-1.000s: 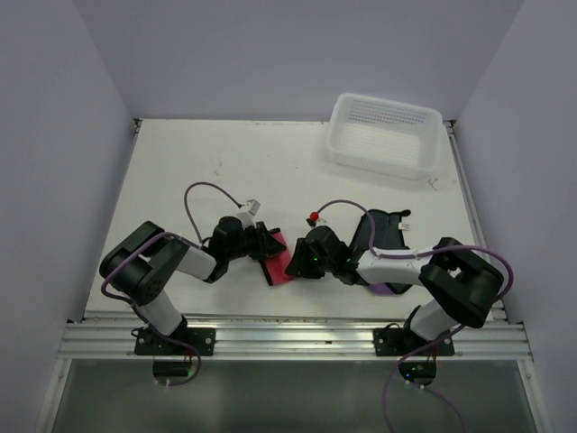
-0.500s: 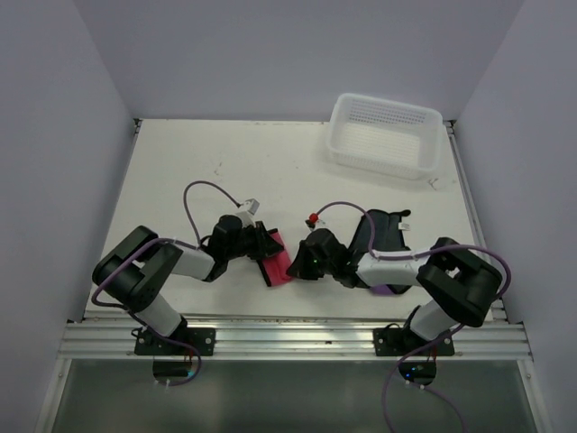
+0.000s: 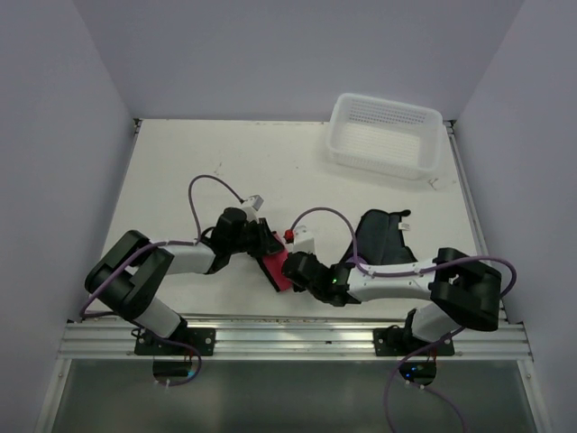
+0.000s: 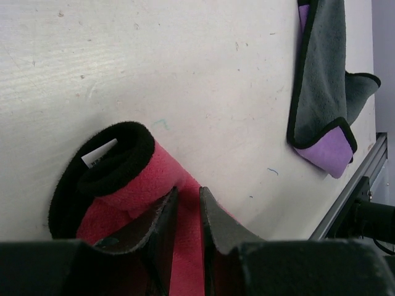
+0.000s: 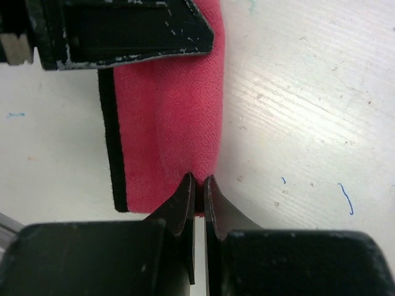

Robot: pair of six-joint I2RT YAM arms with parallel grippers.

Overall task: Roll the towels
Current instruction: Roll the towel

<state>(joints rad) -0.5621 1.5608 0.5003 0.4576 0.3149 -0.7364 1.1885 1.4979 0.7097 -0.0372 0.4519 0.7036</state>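
Rolled pink-red towel [image 4: 133, 185]; purple towel [image 4: 324, 92] folded over.

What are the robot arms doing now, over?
Both pincers shut on pink towel, half rolled. Purple towel folded over, untouched. Nothing blocking.

Pink-red towel [image 4: 154, 191] edged black, grey-and-purple towel [image 4: 321, 80], white perforated basket [image 3: 383, 135]

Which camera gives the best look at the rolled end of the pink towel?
The left wrist view: the pink towel shows its black-edged spiral end-on. The right wrist view shows only its flat pink side and black edge; the top view shows a small patch between the arms.
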